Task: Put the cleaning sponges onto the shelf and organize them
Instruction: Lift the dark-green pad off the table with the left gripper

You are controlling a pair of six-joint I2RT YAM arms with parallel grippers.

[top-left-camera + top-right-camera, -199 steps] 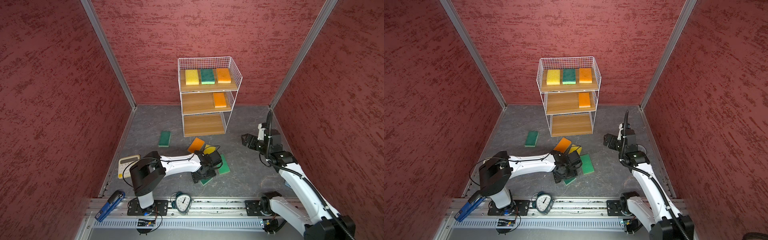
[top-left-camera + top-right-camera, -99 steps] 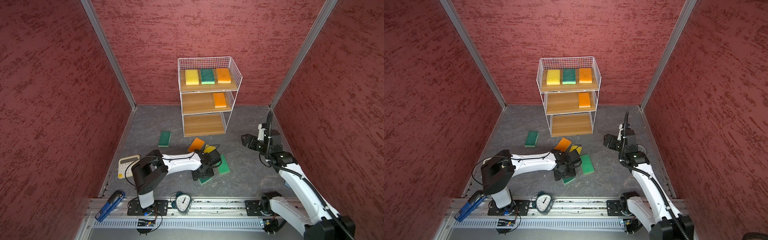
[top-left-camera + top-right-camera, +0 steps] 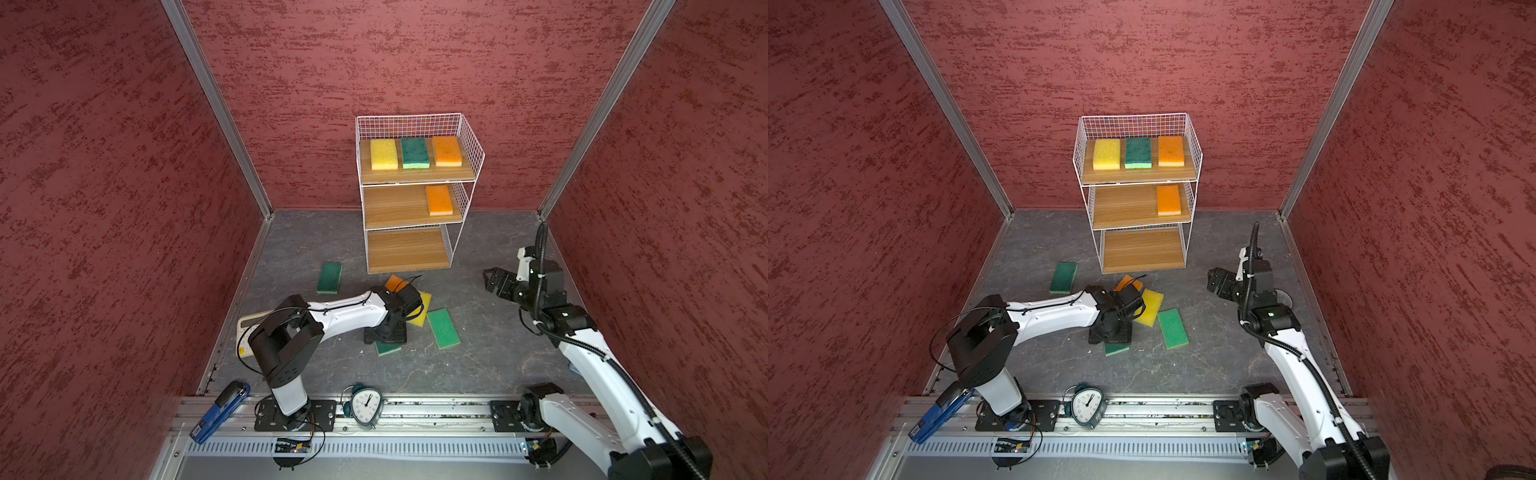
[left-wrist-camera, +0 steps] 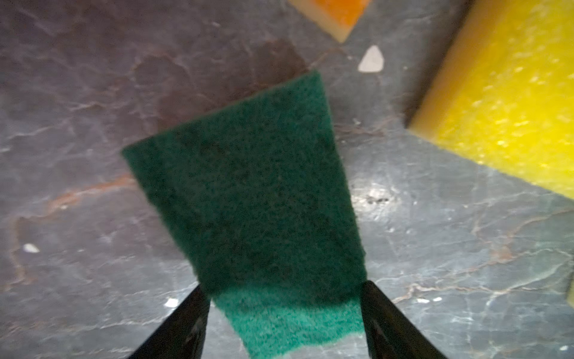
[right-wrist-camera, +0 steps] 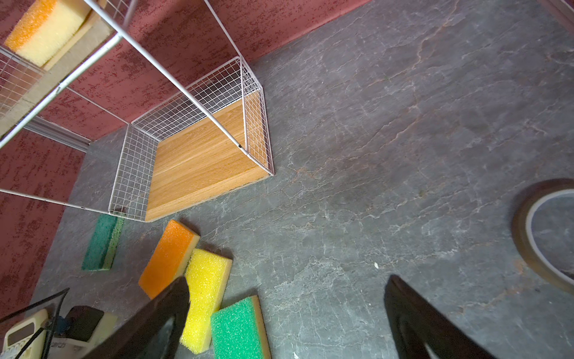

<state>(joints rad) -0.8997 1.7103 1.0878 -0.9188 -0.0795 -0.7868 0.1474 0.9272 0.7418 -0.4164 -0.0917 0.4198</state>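
Note:
The shelf (image 3: 417, 178) stands at the back wall. Its top board holds a yellow sponge (image 3: 383, 153), a green sponge (image 3: 414, 152) and an orange sponge (image 3: 446, 151). Another orange sponge (image 3: 439, 200) lies on the middle board, and the bottom board is bare. On the floor lie a dark green sponge (image 3: 330, 277), an orange one (image 3: 394, 282), a yellow one (image 3: 422, 309) and a light green one (image 3: 443, 328). My left gripper (image 4: 284, 287) points down, shut across a dark green sponge (image 4: 248, 186) whose end shows in a top view (image 3: 389, 348). My right gripper (image 5: 287, 279) hovers open to the shelf's right.
A cream calculator (image 3: 249, 328) lies by the left wall under my left arm. A clock (image 3: 365, 407) and a blue stapler (image 3: 220, 411) sit on the front rail. A tape roll (image 5: 543, 233) lies on the floor near my right gripper.
My left gripper has moved sideways with the dark green sponge and its jaws have come in against its sides. The right arm has not moved.

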